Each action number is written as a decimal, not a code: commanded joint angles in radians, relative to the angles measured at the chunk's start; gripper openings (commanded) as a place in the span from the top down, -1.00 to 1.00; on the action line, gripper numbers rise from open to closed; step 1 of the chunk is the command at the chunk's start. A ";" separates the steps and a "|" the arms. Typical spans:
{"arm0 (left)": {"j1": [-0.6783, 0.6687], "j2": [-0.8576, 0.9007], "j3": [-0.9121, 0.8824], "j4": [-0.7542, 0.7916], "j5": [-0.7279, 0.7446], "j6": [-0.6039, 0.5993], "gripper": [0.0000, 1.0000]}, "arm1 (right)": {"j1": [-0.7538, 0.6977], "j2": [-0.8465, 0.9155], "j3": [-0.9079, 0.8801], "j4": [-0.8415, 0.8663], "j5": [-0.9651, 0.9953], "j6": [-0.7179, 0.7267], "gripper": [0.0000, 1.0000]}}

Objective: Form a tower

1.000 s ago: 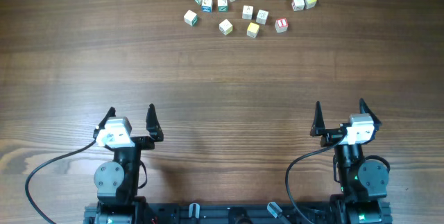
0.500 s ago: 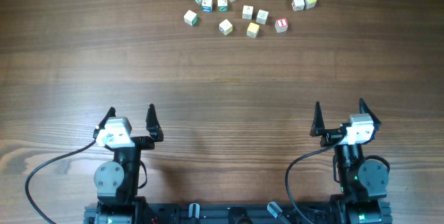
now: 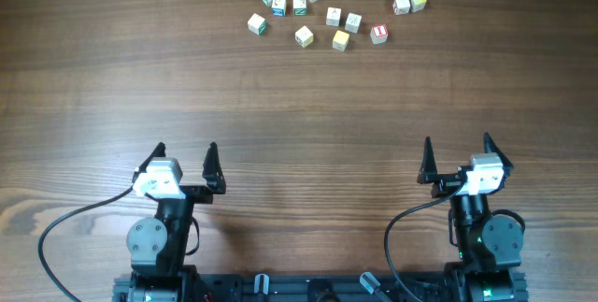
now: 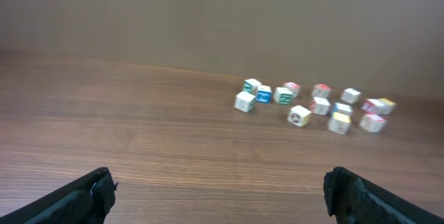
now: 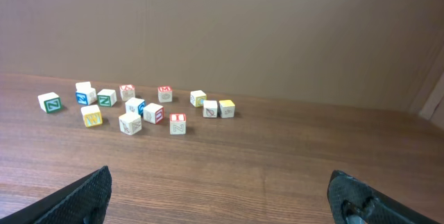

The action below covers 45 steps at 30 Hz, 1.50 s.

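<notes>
Several small pale wooden letter cubes (image 3: 334, 17) lie singly in a loose cluster at the far side of the table; none rests on another, so no tower is in view. One cube with a red-framed "I" (image 3: 378, 33) sits at the cluster's near right, and shows in the right wrist view as the red "I" cube (image 5: 178, 123). My left gripper (image 3: 185, 152) and right gripper (image 3: 457, 145) hover near the front edge, far from the cubes, both open with nothing between the fingers. The left wrist view shows the cubes (image 4: 300, 115) blurred, ahead and to the right.
The wooden table (image 3: 299, 106) stretches between my grippers and the cubes. The arm bases and black cables (image 3: 56, 237) sit at the front edge. A plain brown wall (image 5: 222, 30) rises behind the table's far edge.
The left gripper has shifted slightly to the right, and its wrist view is blurred by the motion. The right arm and the cubes have not moved.
</notes>
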 commanded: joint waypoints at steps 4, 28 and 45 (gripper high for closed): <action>0.006 -0.005 0.103 -0.092 0.177 -0.079 -1.00 | 0.006 0.000 0.000 0.004 -0.013 -0.012 -1.00; 0.006 0.251 0.419 -0.248 0.211 -0.080 -1.00 | 0.006 0.000 0.000 0.004 -0.013 -0.012 -1.00; 0.007 0.273 0.447 -0.245 0.221 -0.108 -1.00 | 0.006 0.000 0.000 0.004 -0.013 -0.012 -0.99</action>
